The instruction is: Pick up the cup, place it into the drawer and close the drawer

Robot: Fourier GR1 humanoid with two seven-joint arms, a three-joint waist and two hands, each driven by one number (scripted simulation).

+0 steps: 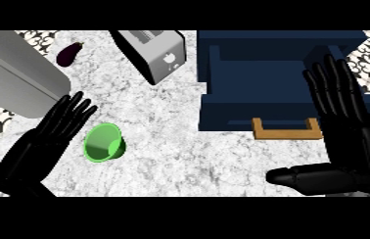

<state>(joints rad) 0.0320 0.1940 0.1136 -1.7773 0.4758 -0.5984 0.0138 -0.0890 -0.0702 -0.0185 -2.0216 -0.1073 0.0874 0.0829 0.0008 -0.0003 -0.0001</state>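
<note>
We see the green cup (pixel 103 142) lying on its side on the marbled counter (pixel 180 150), its open mouth turned toward the lower left, well apart from the dark blue drawer (pixel 253 81) that stands open at the right. Our left hand (pixel 54 130) comes in from the lower left with its fingers straight and spread, its fingertips just beside the cup's upper left rim; we cannot tell whether they touch it, and nothing is held. Our right hand (pixel 336 115) stands at the right edge, released, fingers straight and pointing up over the drawer's right wall, its thumb stretched out to the left low down. A wooden handle (pixel 287 130) sits on the drawer's front, facing us. Behind the cup, a silver toaster (pixel 153 52) stands near the drawer's left side, a purple eggplant (pixel 69 54) lies farther left, and a grey box-like object fills the left corner.
</note>
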